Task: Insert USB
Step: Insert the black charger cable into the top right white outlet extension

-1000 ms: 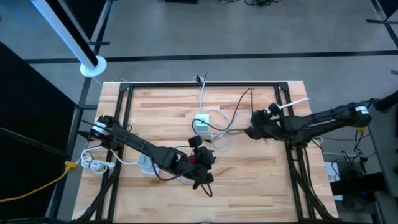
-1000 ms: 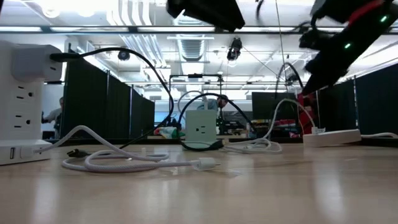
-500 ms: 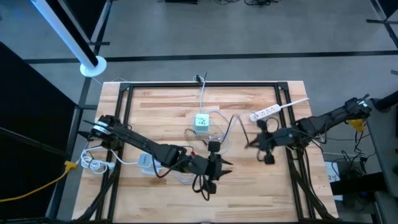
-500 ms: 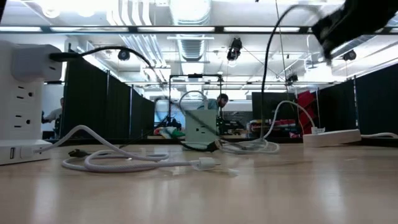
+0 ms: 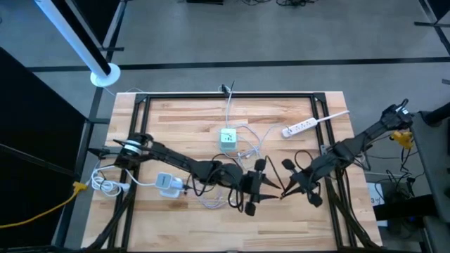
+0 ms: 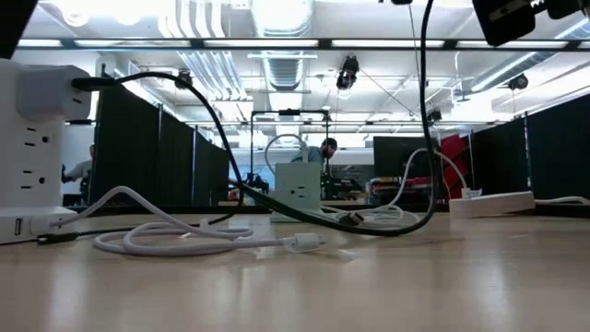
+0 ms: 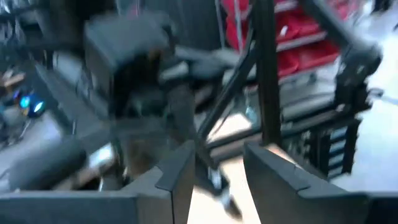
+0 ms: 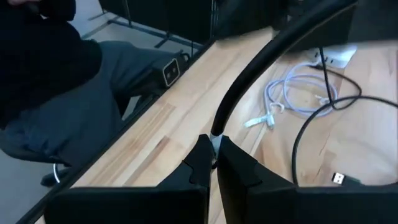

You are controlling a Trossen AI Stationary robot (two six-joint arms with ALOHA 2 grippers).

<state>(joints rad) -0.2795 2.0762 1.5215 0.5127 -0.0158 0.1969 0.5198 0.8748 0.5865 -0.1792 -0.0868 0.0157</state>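
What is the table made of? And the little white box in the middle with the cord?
The table looks like wood: pale strips with grain lines and a slight sheen, so probably varnished. The white charger cube looks like smooth plastic, with hard, even-coloured faces. Its white cord seems rubbery, since it bends loosely.

We see a pale blond wood-plank table (image 5: pixel 176 123) framed by black metal rails (image 5: pixel 228 95), a white cube-shaped outlet block (image 5: pixel 228 137), a white power strip (image 5: pixel 302 126), a coiled white cable (image 6: pixel 175 238) and a glossy black cable (image 8: pixel 249 74).
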